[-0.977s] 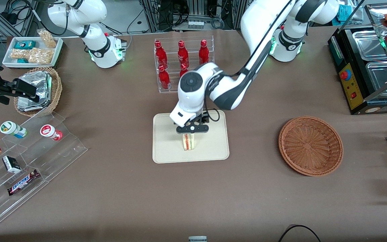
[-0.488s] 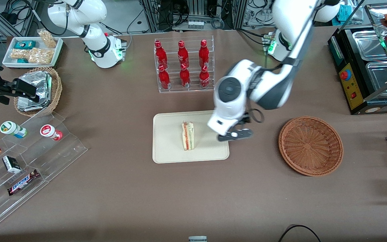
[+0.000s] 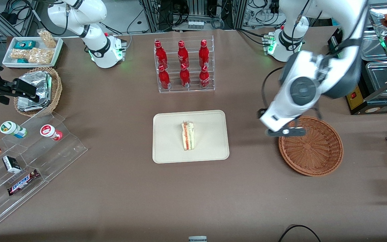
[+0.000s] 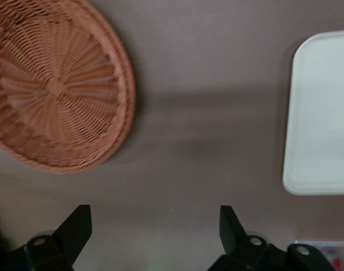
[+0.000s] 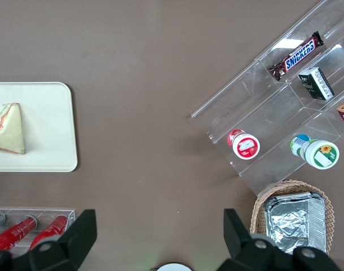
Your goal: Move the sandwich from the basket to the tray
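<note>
1. Sandwich (image 3: 188,136) lies on the tray (image 3: 166,151), near the tray's middle, with its red and green filling stripes facing up toward you in the front view; the right wrist view shows its tan triangular face (image 5: 7,129) lying on the cream surface.
2. Your gripper (image 3: 286,132) hangs above the counter (image 3: 119,195) at the rim of the basket (image 3: 314,158), on the side of the basket that faces the tray, well apart from the sandwich.
3. You can see its fingers (image 4: 76,228) spread wide apart in the left wrist view, with only brown counter between them.
4. That same view shows the reddish-brown basket (image 4: 59,90) and a rounded corner of the tray (image 4: 324,113) lying well apart from each other on the counter.
5. A clear rack of red bottles (image 3: 183,65) stands farther from the front camera than the tray.
</note>
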Tool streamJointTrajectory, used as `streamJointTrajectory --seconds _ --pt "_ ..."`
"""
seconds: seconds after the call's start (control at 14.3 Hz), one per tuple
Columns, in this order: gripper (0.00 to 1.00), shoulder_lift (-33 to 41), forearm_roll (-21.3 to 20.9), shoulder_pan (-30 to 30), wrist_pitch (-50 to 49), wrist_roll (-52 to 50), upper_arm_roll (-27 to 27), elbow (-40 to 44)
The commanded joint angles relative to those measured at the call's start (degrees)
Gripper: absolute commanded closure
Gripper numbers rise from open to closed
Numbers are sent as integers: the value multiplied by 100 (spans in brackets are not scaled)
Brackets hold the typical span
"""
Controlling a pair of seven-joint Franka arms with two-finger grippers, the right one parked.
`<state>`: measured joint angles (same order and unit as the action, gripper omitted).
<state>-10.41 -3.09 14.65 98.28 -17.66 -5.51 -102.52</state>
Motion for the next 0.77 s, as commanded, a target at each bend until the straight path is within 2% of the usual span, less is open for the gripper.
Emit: streamJointTrajectory --seconds 0.0,0.21,0.49,0.7 --pt "0 740 133 -541 -527 814 -29 -181" --pt "0 1198 72 -1182 -871 1194 -55 38" --pt "0 1208 133 -1921 -1012 1212 -283 714" --pt "0 1208 142 -1914 -934 1229 -48 874"
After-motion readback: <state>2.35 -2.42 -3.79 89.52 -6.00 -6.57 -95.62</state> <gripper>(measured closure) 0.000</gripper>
